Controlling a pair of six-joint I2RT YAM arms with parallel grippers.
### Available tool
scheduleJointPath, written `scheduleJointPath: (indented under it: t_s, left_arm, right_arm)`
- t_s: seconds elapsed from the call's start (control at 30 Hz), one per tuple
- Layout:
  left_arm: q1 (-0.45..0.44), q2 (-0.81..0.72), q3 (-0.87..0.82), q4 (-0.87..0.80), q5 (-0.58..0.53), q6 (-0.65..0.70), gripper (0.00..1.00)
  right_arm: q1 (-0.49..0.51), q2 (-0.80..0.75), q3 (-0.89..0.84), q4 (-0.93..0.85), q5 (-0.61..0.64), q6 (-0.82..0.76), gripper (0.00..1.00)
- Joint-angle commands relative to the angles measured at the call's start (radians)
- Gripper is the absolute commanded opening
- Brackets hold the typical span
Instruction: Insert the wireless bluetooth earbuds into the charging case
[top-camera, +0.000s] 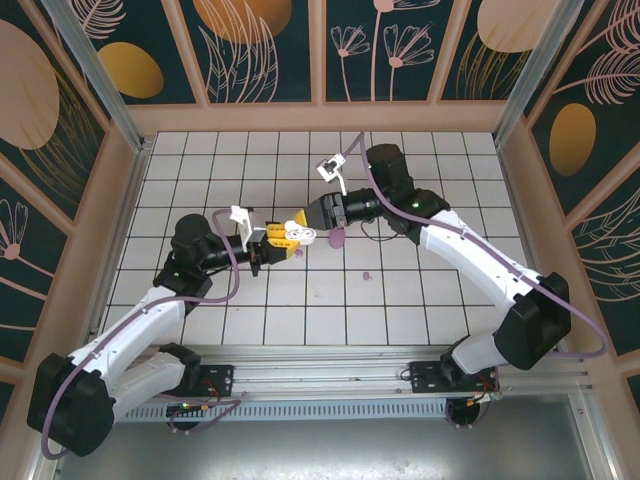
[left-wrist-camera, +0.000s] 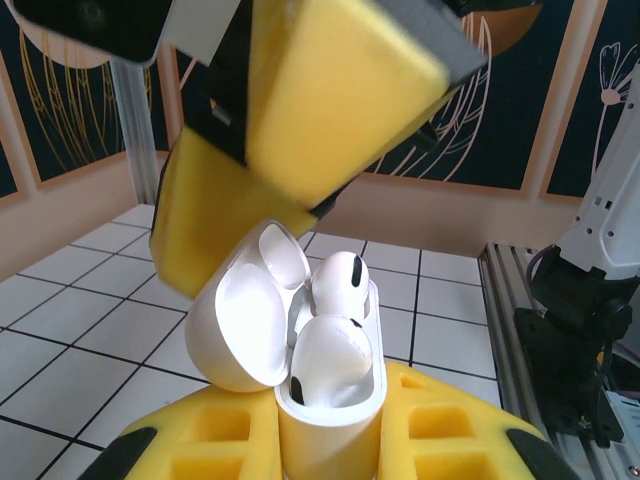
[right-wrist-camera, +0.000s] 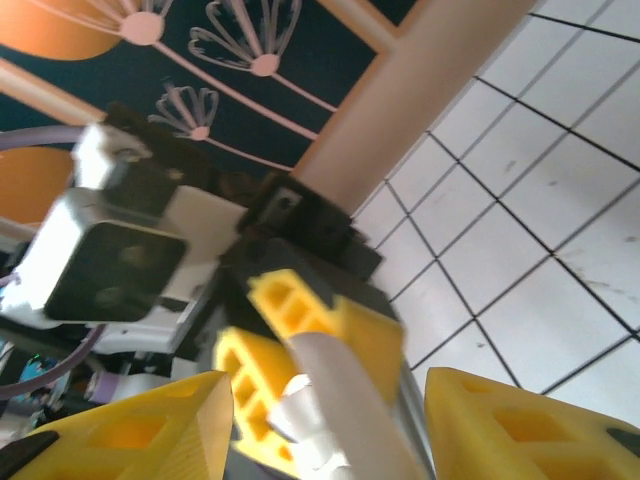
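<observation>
My left gripper (top-camera: 276, 239) (left-wrist-camera: 330, 445) is shut on the base of a white charging case (left-wrist-camera: 322, 425), held upright above the tiled floor with its lid (left-wrist-camera: 235, 325) hinged open to the left. Two white earbuds sit in the case, side by side. My right gripper (top-camera: 309, 227) (right-wrist-camera: 325, 425) is open just beside the case (right-wrist-camera: 345, 395), with nothing between its yellow fingers (left-wrist-camera: 330, 95). A pale purple patch (top-camera: 337, 238) lies on the floor beside the grippers, and a tiny purple spot (top-camera: 367, 273) lies nearer the front.
The white tiled floor (top-camera: 300, 310) is boxed in by tan walls and patterned panels. The two arms meet at the middle. A rail (top-camera: 330, 375) with the arm bases runs along the near edge. Open floor lies at the back and on both sides.
</observation>
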Motion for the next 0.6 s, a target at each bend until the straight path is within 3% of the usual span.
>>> scheduleJointPath:
  t_s: [0.0,0.27,0.43,0.57]
  left_arm:
    - [-0.003,0.016,0.035,-0.015,0.027,-0.013,0.00]
    - [-0.002,0.056,0.059,-0.017,0.046,-0.034,0.00]
    - [0.000,0.066,0.066,0.002,0.066,-0.056,0.00]
    - [0.000,0.076,0.076,0.003,0.095,-0.060,0.00]
  right_arm:
    - [-0.006,-0.047,0.038,0.034,-0.115,-0.013,0.51]
    - [-0.007,-0.196,0.003,-0.011,-0.162,-0.091,0.51]
    - [-0.016,-0.231,-0.004,-0.091,-0.010,-0.163,0.51]
    - [-0.052,-0.221,-0.032,-0.081,0.209,-0.107,0.55]
